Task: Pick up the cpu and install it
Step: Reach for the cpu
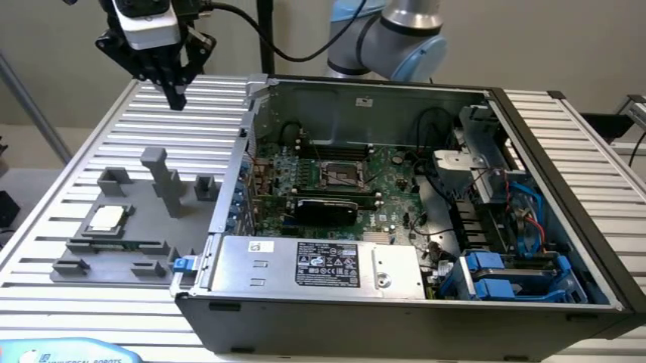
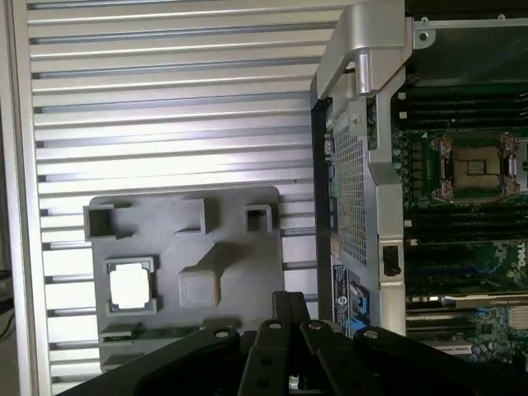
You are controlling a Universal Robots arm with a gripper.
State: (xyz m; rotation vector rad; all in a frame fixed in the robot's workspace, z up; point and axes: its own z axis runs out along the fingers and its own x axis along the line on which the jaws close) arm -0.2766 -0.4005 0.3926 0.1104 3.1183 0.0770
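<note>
Right at the start of the pick step here. The cpu sits untouched in its little nest on the grey fixture plate, out on the slatted bench, at roughly 8 o'clock in the exterior view. It's lying flat, silver top up, with nothing on it.

The gripper hangs up at about 11 o'clock in that view, well apart from the chip and high over the bench. Its fingers are pressed together and holding nothing. From the gripper, the cpu lies around 7 o'clock.

The open PC case is just beside the fixture, at 3 o'clock from it. The socket on the motherboard shows its dark centre, so it looks empty to me. Nothing is installed yet, so I'd call the job barely begun.

What the pick calls for, imo: the fingers have to spread, because pressed together like that they can't take anything. Then they need to line up squarely over the chip to catch it by opposite edges. The nest walls hug the cpu pretty closely, so there isn't much room for fingertips.

There's also a tall post on the fixture at about 1 o'clock from the chip, so coming straight down looks safer than sweeping in sideways. It's a thin flat part, so I'd guess a light, even pinch that keeps it level.
</note>
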